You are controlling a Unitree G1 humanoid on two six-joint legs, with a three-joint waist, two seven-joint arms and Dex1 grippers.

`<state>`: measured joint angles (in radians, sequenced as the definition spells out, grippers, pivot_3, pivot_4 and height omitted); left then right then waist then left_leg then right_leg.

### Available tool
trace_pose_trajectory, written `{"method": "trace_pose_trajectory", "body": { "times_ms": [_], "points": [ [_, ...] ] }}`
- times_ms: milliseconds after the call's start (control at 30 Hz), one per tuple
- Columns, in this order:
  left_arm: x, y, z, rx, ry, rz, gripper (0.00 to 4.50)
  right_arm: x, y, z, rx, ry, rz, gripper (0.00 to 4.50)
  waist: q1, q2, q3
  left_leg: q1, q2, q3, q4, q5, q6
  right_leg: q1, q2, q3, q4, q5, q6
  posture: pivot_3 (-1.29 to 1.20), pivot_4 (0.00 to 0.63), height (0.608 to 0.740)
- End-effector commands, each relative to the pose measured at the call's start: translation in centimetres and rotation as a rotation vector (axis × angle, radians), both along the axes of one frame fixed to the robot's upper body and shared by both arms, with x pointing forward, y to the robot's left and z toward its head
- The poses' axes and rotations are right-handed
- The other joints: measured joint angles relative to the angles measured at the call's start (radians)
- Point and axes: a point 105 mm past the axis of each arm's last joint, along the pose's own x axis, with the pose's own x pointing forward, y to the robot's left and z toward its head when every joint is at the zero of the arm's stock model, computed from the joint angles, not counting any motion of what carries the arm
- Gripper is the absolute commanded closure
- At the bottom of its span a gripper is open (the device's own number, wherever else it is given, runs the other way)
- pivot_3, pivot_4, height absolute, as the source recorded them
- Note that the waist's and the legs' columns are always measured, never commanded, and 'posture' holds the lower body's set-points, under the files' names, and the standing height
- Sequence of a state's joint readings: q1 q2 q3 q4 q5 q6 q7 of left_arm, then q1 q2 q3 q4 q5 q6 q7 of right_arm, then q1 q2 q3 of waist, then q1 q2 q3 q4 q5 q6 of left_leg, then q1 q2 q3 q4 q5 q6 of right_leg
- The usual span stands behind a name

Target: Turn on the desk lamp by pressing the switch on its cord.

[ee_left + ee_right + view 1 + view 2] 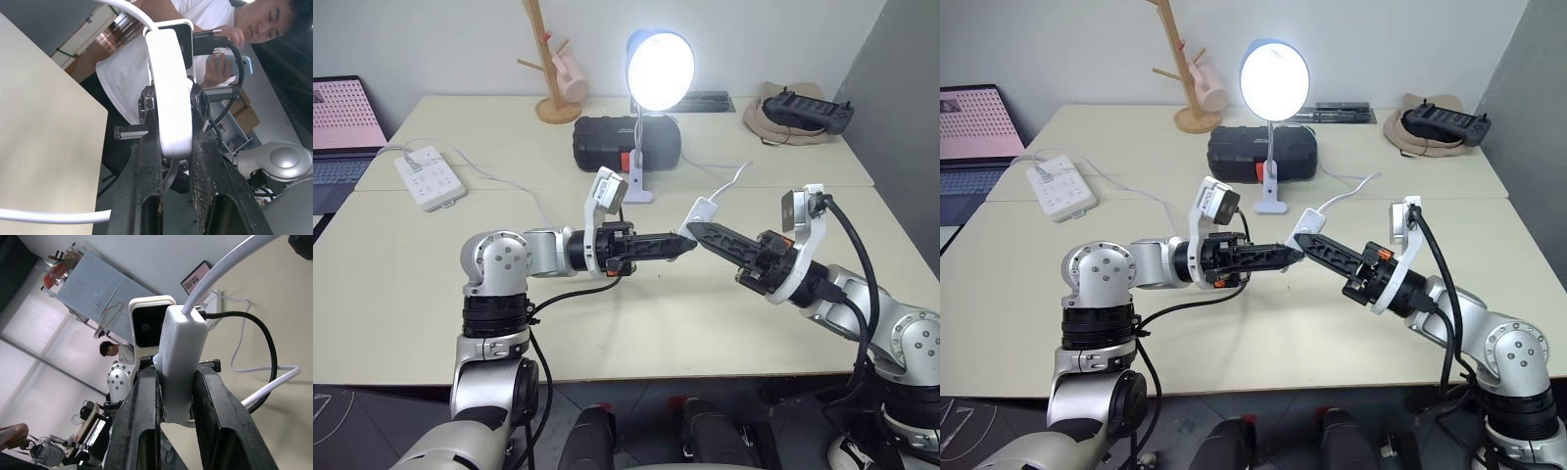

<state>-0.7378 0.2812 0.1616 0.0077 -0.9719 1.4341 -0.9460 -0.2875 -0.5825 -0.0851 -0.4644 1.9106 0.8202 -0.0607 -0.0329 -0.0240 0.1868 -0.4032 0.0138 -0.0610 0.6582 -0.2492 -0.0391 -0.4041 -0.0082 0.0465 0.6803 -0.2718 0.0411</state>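
Lamplight already glows from the desk lamp (659, 70), which stands toward the table's (411, 294) far edge, so I judge the press landed. From the head views, my left gripper (683, 247) and right gripper (697, 232) meet tip to tip above the table's middle, both pinching the switch (703, 212) held up off the surface, the cord (736, 180) trailing back to the lamp.

Left wrist view: my fingers (146, 186) are clamped on the switch (168, 103); a person sits beyond.

Right wrist view: both fingers squeeze the switch (178, 362) too.

Squeezing again could toggle it off; pulling could topple the lamp. The button itself shows just beyond my right gripper's fingertips.
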Motion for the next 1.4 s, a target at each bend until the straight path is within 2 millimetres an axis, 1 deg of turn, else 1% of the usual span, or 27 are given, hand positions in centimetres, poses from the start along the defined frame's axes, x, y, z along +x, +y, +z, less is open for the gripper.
{"method": "trace_pose_trajectory", "body": {
  "times_ms": [33, 133, 167, 200, 333, 367, 467, 567, 633, 733, 833, 867, 933, 1033, 1133, 1233, 1300, 1333, 1367, 1400],
  "points": [
    [0.1, 0.0, 0.5, 0.01, -0.031, 0.01, 4.11, -0.5, 0.1, 0.4, -0.018, -0.039, 0.012, 3.96, 0.0, 0.0, 0.0, 0.0, 0.0, 0.0, 0.0, 0.0, 0.0, 0.0, 0.0, 0.0, 0.0, 0.0, 0.0, 0.0, 0.15, 0.74],
    [0.1, 0.0, 0.5, 0.012, -0.034, 0.011, 4.11, -0.2, 0.0, 0.2, -0.039, -0.052, -0.009, 3.96, 0.0, 0.0, 0.0, 0.0, 0.0, 0.0, 0.0, 0.0, 0.0, 0.0, 0.0, 0.0, 0.0, 0.0, 0.0, 0.0, 0.15, 0.74],
    [0.2, 0.0, 0.5, 0.013, -0.034, 0.012, 4.11, -0.2, 0.0, 0.2, -0.038, -0.054, -0.01, 3.26, 0.0, 0.0, 0.0, 0.0, 0.0, 0.0, 0.0, 0.0, 0.0, 0.0, 0.0, 0.0, 0.0, 0.0, 0.0, 0.0, 0.15, 0.74],
    [0.2, 0.1, 0.6, 0.014, -0.036, 0.014, 4.11, -0.2, -0.1, 0.2, -0.034, -0.055, -0.008, 3.17, 0.0, 0.0, 0.0, 0.0, 0.0, 0.0, 0.0, 0.0, 0.0, 0.0, 0.0, 0.0, 0.0, 0.0, 0.0, 0.0, 0.15, 0.74],
    [0.4, 0.3, 0.7, 0.023, -0.048, 0.016, 4.11, -0.1, -0.3, 0.1, -0.034, -0.056, -0.011, 2.08, 0.0, 0.0, 0.0, 0.0, 0.0, 0.0, 0.0, 0.0, 0.0, 0.0, 0.0, 0.0, 0.0, 0.0, 0.0, 0.0, 0.15, 0.74],
    [0.5, 0.3, 0.8, 0.026, -0.052, 0.016, 4.11, -0.1, -0.5, 0.0, -0.037, -0.054, -0.015, 1.89, 0.001, 0.0, 0.0, 0.0, 0.0, 0.0, 0.0, 0.0, 0.0, 0.0, 0.0, 0.0, 0.0, 0.0, 0.0, 0.0, 0.15, 0.74],
    [1.2, 0.7, 0.6, 0.069, -0.098, 0.044, 4.11, -0.3, -1.6, -0.4, -0.063, -0.046, -0.04, 1.17, 0.002, 0.0, 0.0, 0.0, 0.0, 0.0, 0.0, 0.0, 0.0, 0.0, 0.0, 0.0, -0.001, 0.0, 0.0, 0.0, 0.15, 0.74],
    [2.0, 1.1, 0.1, 0.121, -0.149, 0.067, 4.11, -0.5, -2.7, -2.0, -0.187, -0.069, -0.081, 0.56, 0.003, 0.0, 0.0, -0.001, 0.0, 0.0, -0.001, 0.0, 0.0, 0.0, 0.0, 0.0, -0.001, 0.0, 0.0, 0.0, 0.15, 0.74],
    [2.7, 1.5, -1.1, 0.213, -0.255, 0.076, 4.11, -0.4, -3.3, -2.9, -0.294, -0.106, -0.132, 0.09, 0.004, 0.0, 0.0, -0.001, 0.0, 0.0, -0.001, 0.0, 0.0, -0.001, 0.0, 0.0, -0.001, 0.0, 0.0, 0.0, 0.15, 0.74],
    [4.1, 2.2, -2.5, 0.323, -0.392, 0.085, 4.11, -0.3, -3.6, -3.5, -0.419, -0.182, -0.196, 0.04, 0.003, 0.0, 0.0, 0.0, -0.001, 0.001, -0.002, 0.0, 0.0, -0.001, 0.0, 0.001, -0.002, 0.0, 0.0, 0.0, 0.15, 0.74],
    [5.6, 2.9, -3.8, 0.449, -0.554, 0.08, 4.11, 0.8, -4.5, -4.4, -0.583, -0.253, -0.322, 0.04, 0.003, 0.0, 0.0, 0.001, 0.0, 0.002, -0.005, 0.0, 0.0, -0.001, 0.0, 0.001, -0.002, 0.0, 0.0, 0.0, 0.15, 0.74],
    [6.4, 3.2, -4.7, 0.526, -0.641, 0.073, 4.11, 0.9, -4.6, -4.4, -0.617, -0.279, -0.344, 0.04, 0.004, 0.0, 0.0, 0.001, 0.0, 0.002, -0.006, 0.0, 0.0, -0.002, 0.0, 0.001, -0.003, 0.0, 0.0, 0.0, 0.15, 0.74],
    [7.7, 3.7, -6.1, 0.638, -0.759, 0.052, 4.11, 0.9, -4.4, -4.4, -0.654, -0.32, -0.351, 0.04, 0.005, 0.0, 0.0, 0.001, 0.0, 0.002, -0.008, 0.0, 0.0, -0.002, 0.0, 0.001, -0.004, 0.0, 0.0, 0.0, 0.15, 0.74],
    [10.1, 4.0, -8.0, 0.817, -0.956, 0.018, 4.11, 0.5, -4.1, -5.2, -0.745, -0.377, -0.345, 0.04, 0.006, 0.0, 0.0, 0.001, -0.001, 0.002, -0.011, 0.0, 0.0, -0.002, 0.0, 0.001, -0.006, 0.0, -0.001, 0.0, 0.15, 0.74],
    [11.5, 4.0, -8.9, 0.905, -1.047, 0.006, 4.11, 0.6, -4.1, -5.6, -0.762, -0.387, -0.363, 0.04, 0.008, 0.0, 0.0, -0.002, -0.001, 0.002, -0.012, 0.0, 0.0, -0.002, 0.0, 0.001, -0.01, -0.001, -0.001, 0.0, 0.15, 0.74],
    [11.9, 3.8, -9.1, 0.913, -1.079, -0.015, 4.11, 0.7, -4.3, -5.7, -0.775, -0.397, -0.389, 0.04, 0.008, 0.0, 0.0, -0.006, -0.001, 0.001, -0.012, 0.0, 0.0, -0.003, 0.0, -0.001, -0.015, 0.0, 0.0, 0.0, 0.15, 0.74],
    [12.0, 3.6, -9.0, 0.906, -1.087, -0.018, 3.41, 0.7, -4.4, -5.9, -0.788, -0.402, -0.399, 0.0, 0.007, 0.0, 0.0, -0.007, -0.001, 0.001, -0.012, 0.0, 0.0, -0.003, -0.001, -0.001, -0.016, 0.003, -0.003, 0.0, 0.15, 0.74],
    [12.0, 3.6, -9.0, 0.903, -1.092, -0.025, 3.35, 0.7, -4.5, -5.9, -0.791, -0.4, -0.406, 0.0, 0.007, 0.0, 0.0, -0.007, -0.002, 0.001, -0.011, 0.0, 0.0, -0.003, -0.002, -0.001, -0.016, 0.003, -0.003, 0.0, 0.15, 0.74],
    [12.0, 3.7, -9.0, 0.902, -1.096, -0.03, 3.03, 0.7, -4.6, -6.0, -0.79, -0.397, -0.413, 0.0, 0.007, 0.0, 0.0, -0.007, -0.002, 0.001, -0.011, 0.0, 0.0, -0.003, -0.002, -0.001, -0.016, 0.004, -0.003, 0.0, 0.15, 0.74],
    [12.1, 3.8, -8.8, 0.902, -1.098, -0.03, 2.92, 0.7, -4.6, -6.0, -0.791, -0.396, -0.419, 0.0, 0.007, 0.0, 0.0, -0.007, -0.002, 0.001, -0.011, 0.0, 0.0, -0.003, -0.002, -0.001, -0.016, 0.004, -0.003, 0.0, 0.15, 0.74]
  ]
}}
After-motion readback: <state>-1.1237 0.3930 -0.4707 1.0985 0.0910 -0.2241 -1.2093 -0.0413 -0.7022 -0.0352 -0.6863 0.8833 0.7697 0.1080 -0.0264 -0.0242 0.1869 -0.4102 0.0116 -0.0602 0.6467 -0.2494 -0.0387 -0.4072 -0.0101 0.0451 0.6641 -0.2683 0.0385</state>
